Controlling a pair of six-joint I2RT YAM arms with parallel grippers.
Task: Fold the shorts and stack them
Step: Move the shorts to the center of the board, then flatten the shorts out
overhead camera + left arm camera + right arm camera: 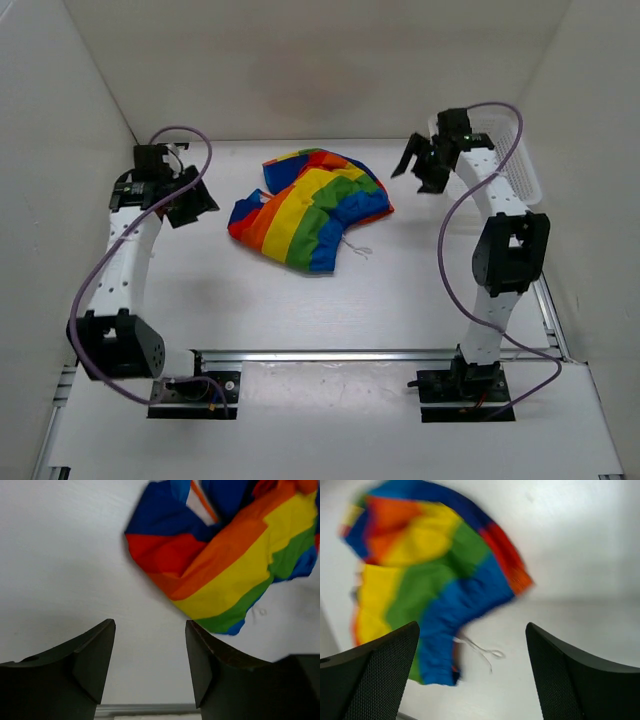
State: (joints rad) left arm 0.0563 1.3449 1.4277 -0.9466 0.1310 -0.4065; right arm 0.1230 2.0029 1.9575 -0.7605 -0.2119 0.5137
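Note:
The rainbow-striped shorts (308, 208) lie crumpled in a heap on the white table, a little back of centre. A white drawstring (356, 247) trails from their near right edge. My left gripper (192, 203) is open and empty, raised to the left of the shorts. In the left wrist view the shorts (225, 555) fill the upper right, beyond the open fingers (95, 655). My right gripper (418, 167) is open and empty, raised to the right of the shorts. The right wrist view shows the shorts (430, 575) at upper left and the drawstring (482, 650) between the fingers (385, 670).
A white plastic mesh basket (515, 160) stands at the back right, partly behind the right arm. White walls close in the table at the back and both sides. An aluminium rail (330, 354) runs along the near edge between the arm bases.

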